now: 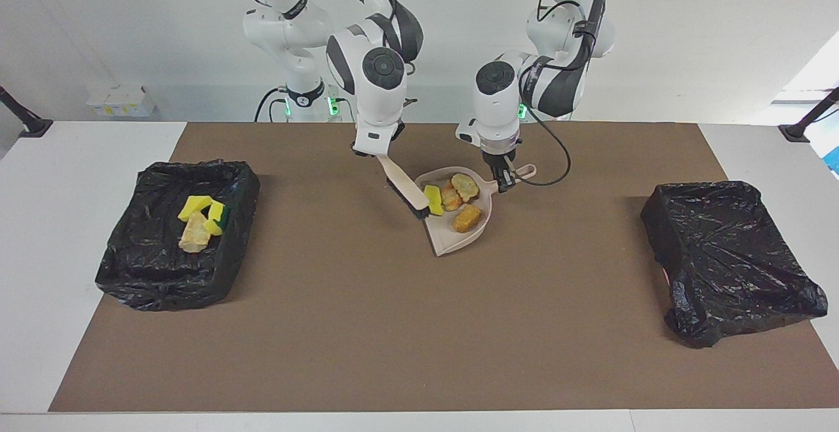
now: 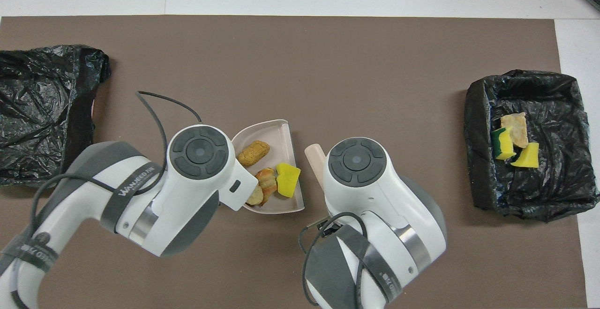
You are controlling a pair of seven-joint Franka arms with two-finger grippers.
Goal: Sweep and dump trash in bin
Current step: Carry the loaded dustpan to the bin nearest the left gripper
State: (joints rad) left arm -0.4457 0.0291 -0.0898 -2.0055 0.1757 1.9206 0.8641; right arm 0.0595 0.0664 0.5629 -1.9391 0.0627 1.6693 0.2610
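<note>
The beige dustpan [image 1: 452, 238] is at the middle of the brown mat, and my left gripper [image 1: 503, 179] is shut on its handle. In the pan lie a yellow sponge piece [image 1: 432, 199] and three tan-orange bread lumps [image 1: 467, 217]. My right gripper [image 1: 373, 153] is shut on the beige brush [image 1: 401, 183], whose black bristles are near the pan's edge beside the yellow sponge. In the overhead view the pan [image 2: 277, 128], its trash [image 2: 253, 153] and the brush handle [image 2: 315, 161] show, while both hands hide their fingers. More trash [image 1: 200, 219] lies in a black-lined bin [image 1: 131, 248].
The bin with trash [image 2: 553, 187] stands at the right arm's end of the table and holds one yellow piece, a green-and-yellow sponge and a pale lump. A second black-lined bin [image 1: 727, 255] stands at the left arm's end and also shows in the overhead view [image 2: 37, 112]. A cable loops from the left wrist.
</note>
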